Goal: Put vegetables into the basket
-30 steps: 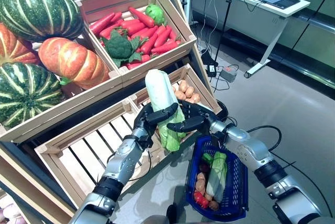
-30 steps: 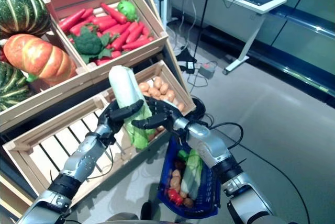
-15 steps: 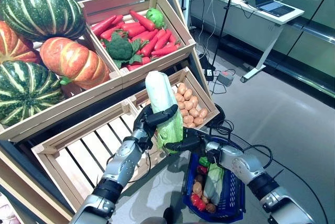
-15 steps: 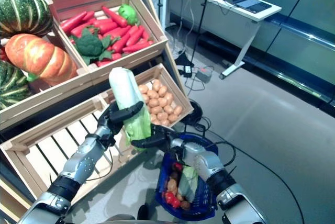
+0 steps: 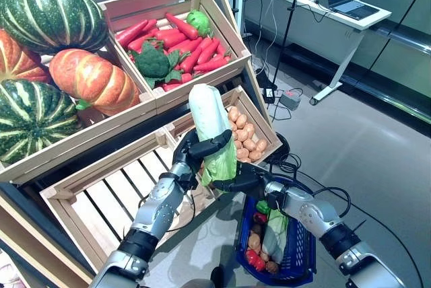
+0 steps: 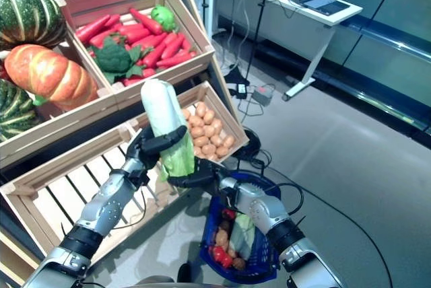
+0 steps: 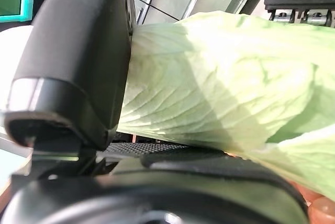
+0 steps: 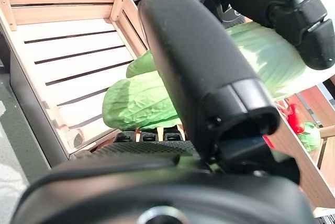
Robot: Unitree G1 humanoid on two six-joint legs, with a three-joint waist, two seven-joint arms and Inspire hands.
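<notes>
While the left hand (image 5: 190, 155) curls round one napa cabbage (image 5: 207, 121), the right hand (image 5: 237, 179) is open beside its leafy end above one blue basket (image 5: 304, 250); four pumpkins (image 5: 91, 79) sit nearby; no writing legible.

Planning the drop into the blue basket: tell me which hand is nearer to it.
Right. The right hand sits just above the blue basket's far rim, under the cabbage's leafy end. The left hand grips the cabbage higher up, over the wooden crates, farther from the basket.

I can't see the right hand (image 5: 237, 179) fingertips behind the cabbage (image 5: 210, 130) leaves; the pumpkins (image 5: 30, 110) are cut off at the edge.
</notes>
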